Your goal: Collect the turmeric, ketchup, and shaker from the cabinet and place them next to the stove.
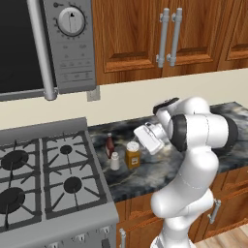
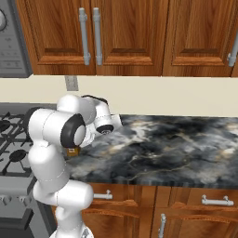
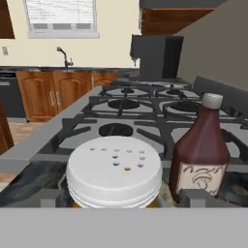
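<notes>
- Setting: a simulated kitchen with a dark marbled stone bench (image 1: 160, 169) beside a grey metal gas stove with black grates (image 1: 48, 179); closed brown wooden wall cabinets with grey bar handles (image 1: 145, 34) hang above, and a grey microwave with a dial (image 1: 72, 43) sits over the stove.
- Task items: the squat amber turmeric jar with a white perforated lid (image 1: 133, 154), the slim dark red-brown ketchup bottle with a pale label (image 1: 110, 145) and the small white-grey shaker (image 1: 115, 161) stand close together on the bench, just beside the stove's right edge.
- End effector (image 3: 127, 197): in the hand view its two grey fingertips (image 3: 48, 197) stand wide apart on either side of the turmeric jar (image 3: 114, 170), whose lid lies directly between them; whether they touch the jar cannot be told. The ketchup bottle (image 3: 199, 150) stands just beyond the right fingertip.
- Occlusion: in the right base view the white arm covers the jar except for a small amber patch (image 2: 72, 151); the grey band cuts off the jar's body in the hand view.
</notes>
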{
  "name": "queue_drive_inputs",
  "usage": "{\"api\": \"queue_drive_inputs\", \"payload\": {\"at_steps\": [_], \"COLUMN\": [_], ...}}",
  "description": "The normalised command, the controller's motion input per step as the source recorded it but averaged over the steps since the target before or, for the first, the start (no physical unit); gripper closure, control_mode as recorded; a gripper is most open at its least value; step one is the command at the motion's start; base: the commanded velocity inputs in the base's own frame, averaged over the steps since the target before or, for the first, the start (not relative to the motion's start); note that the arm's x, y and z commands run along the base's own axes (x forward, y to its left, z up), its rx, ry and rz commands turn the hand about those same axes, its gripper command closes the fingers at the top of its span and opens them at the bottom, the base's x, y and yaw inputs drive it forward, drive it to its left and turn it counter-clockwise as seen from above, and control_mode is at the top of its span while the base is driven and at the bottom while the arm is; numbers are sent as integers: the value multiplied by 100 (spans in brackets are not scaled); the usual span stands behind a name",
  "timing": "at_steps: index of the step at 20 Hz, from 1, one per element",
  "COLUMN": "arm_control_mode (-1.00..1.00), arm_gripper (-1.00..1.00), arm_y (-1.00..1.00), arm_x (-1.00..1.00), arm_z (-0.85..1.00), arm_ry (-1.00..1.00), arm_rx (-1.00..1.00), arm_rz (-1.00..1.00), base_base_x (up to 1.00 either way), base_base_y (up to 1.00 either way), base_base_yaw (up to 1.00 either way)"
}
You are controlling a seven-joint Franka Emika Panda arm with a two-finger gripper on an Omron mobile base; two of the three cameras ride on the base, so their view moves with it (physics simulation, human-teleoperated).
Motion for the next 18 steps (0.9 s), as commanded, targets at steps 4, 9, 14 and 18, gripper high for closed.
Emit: {"api": "queue_drive_inputs", "payload": {"at_steps": [4,9,14,18], "arm_control_mode": [-100,-100,-100,-100], "arm_gripper": [-100,-100,-100,-100], "arm_y": [-1,-12,-26,-27], "arm_x": [-29,-8,0,0], "arm_z": [-1,0,0,0], "arm_ry": [-12,-4,-4,-1], "arm_rx": [0,0,0,0], "arm_rz": [0,0,0,0], "base_base_x": [0,0,0,0], "base_base_y": [0,0,0,0], "base_base_yaw": [0,0,0,0]}}
